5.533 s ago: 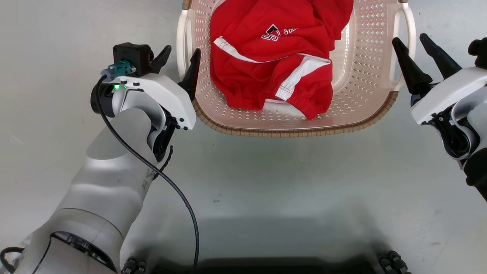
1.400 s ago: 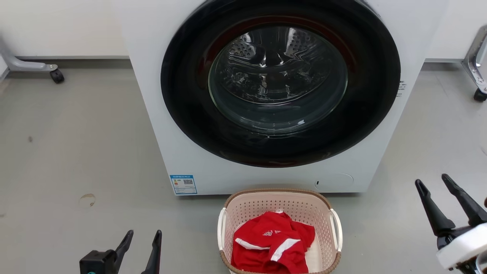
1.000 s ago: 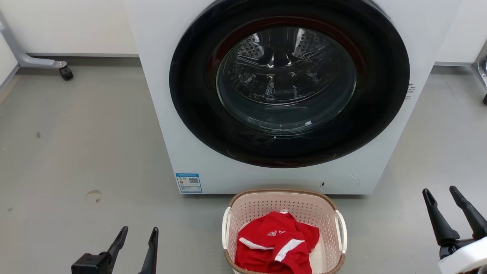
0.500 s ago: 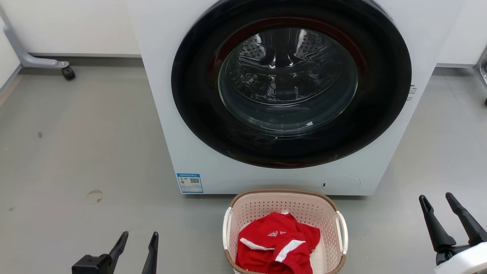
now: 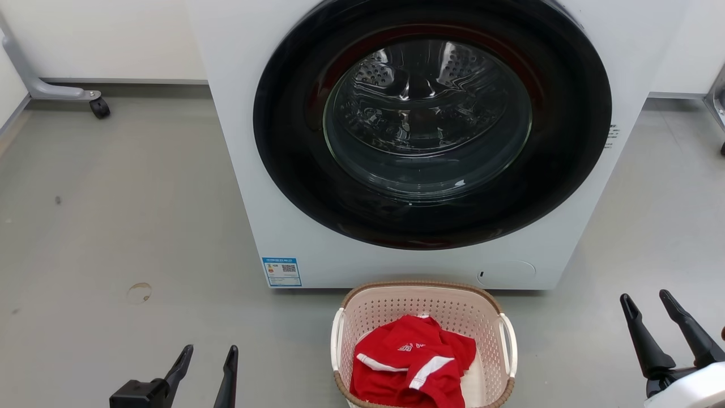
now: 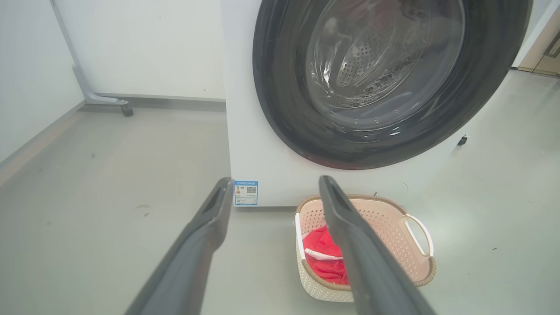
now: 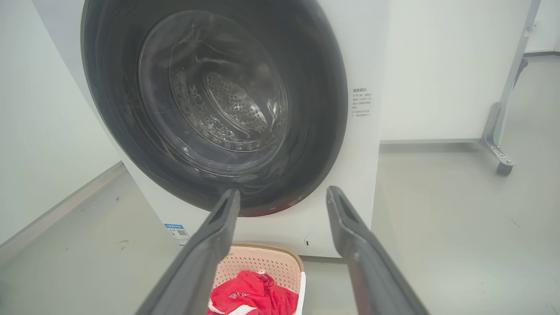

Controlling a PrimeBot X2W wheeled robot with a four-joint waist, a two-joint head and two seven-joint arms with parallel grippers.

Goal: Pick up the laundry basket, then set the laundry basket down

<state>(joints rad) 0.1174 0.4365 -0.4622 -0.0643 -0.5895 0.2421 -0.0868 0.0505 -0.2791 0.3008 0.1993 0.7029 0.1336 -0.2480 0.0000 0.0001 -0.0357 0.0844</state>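
The laundry basket stands on the grey floor just in front of the washing machine, pale pink with a brown rim and white side handles. A red garment with white stripes lies inside it. My left gripper is open at the lower left, well clear of the basket, with nothing between its fingers. At the lower right my right gripper is also open and empty, apart from the basket. The basket lies low and right in the left wrist view, and the basket sits at the bottom edge of the right wrist view.
The washing machine's round glass door is shut. A blue label is on its lower front. Wheeled metal stand legs sit at the far left and at the right. Bare grey floor spreads on both sides.
Over the last second the right gripper has sunk a little in the head view. Several seconds ago both grippers were beside the basket's handles; now they are far back from it.
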